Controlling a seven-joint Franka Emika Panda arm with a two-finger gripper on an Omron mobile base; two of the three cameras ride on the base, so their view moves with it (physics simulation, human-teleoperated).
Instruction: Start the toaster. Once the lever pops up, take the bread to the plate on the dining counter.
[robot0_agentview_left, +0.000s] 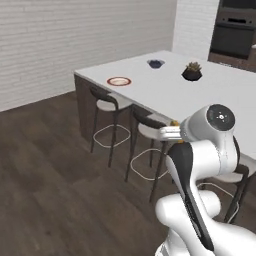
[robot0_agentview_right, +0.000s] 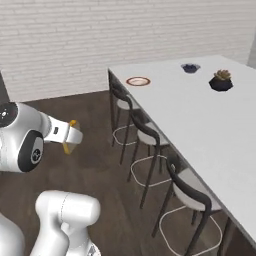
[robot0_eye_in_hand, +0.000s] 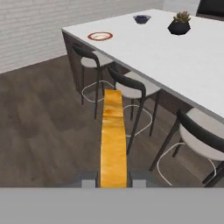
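Two fingers of the gripper (robot0_eye_in_hand: 113, 183) were clamped on the bread (robot0_eye_in_hand: 113, 144), seen edge-on as an orange-brown strip, out over the dark wood floor (robot0_eye_in_hand: 39, 131) beside the stools (robot0_eye_in_hand: 131, 87). The plate (robot0_eye_in_hand: 100, 36) sat near the far corner of the dining counter (robot0_eye_in_hand: 162, 57), well apart from the bread, with a dark blue bowl (robot0_eye_in_hand: 141, 19) and a potted plant (robot0_eye_in_hand: 179, 25) farther along.
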